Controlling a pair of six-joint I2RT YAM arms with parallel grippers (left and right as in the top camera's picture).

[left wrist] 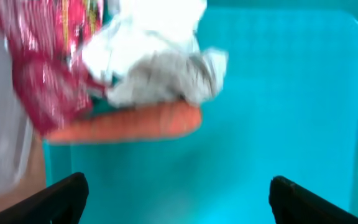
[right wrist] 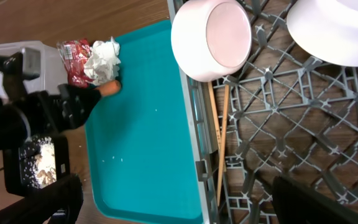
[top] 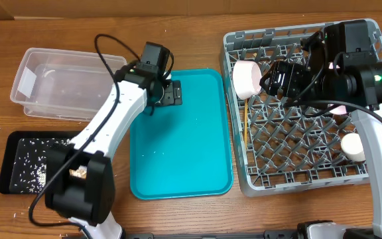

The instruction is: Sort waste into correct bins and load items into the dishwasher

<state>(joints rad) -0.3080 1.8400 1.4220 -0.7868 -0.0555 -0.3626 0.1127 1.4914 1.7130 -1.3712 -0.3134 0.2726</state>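
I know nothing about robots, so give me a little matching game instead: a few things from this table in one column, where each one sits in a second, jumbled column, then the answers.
Things
1. carrot piece
2. chopsticks
3. pile of crumbly food scraps
4. pinkish-white cup

Places
A. in the black tray
B. tipped on its side in the grey rack
C. on the teal tray, beside the red wrapper
D. lying flat along the rack's left edge

Pairs: 1-C, 2-D, 3-A, 4-B.
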